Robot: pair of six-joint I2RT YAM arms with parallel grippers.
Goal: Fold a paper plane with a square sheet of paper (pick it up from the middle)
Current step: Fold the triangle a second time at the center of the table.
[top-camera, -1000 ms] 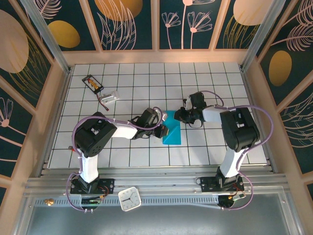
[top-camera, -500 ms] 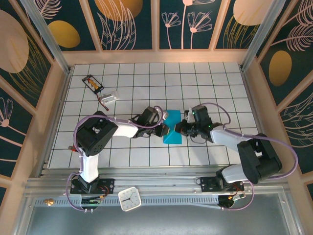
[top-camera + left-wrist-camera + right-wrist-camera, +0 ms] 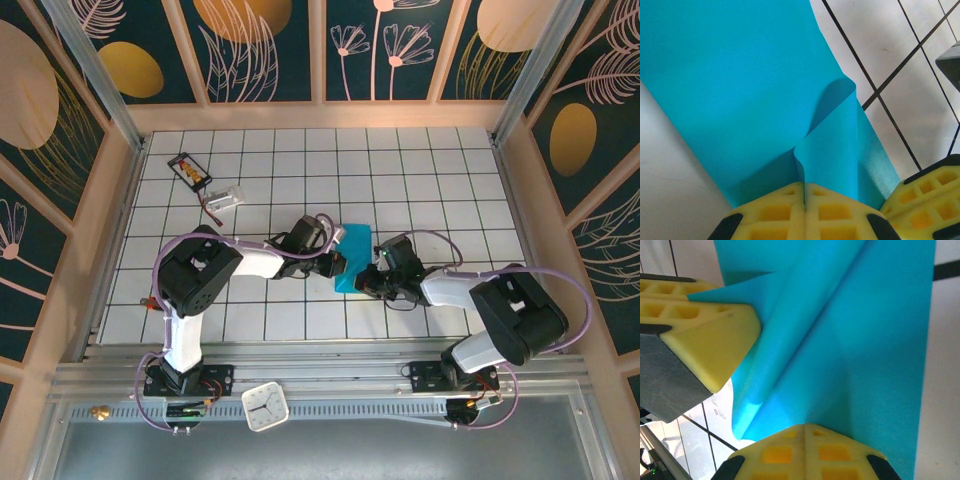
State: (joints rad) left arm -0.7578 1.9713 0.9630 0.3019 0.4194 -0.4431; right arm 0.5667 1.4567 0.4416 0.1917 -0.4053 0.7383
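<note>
The square sheet of paper [image 3: 355, 245] is teal-blue and lies folded into a narrow strip on the tiled floor between both arms. My left gripper [image 3: 335, 264] is at its left edge. In the left wrist view a raised flap of the sheet [image 3: 835, 155] runs into the seam of the left gripper [image 3: 805, 186], which is shut on it. My right gripper [image 3: 366, 281] is at the strip's near right corner. Its yellow pads [image 3: 785, 450] are shut and rest against the paper [image 3: 865, 340]; I cannot tell whether paper sits between them. The paper plane is not finished yet.
A small black card with orange marks [image 3: 190, 170] and a clear plastic piece [image 3: 225, 198] lie at the back left. A white clock [image 3: 265, 407] sits on the front rail. Wooden-framed walls [image 3: 110, 210] close in the white tiled floor [image 3: 420, 170].
The right arm swung from the paper's far right side to its near right corner and its jaws closed. The left gripper stayed pinched on the paper's left edge.
</note>
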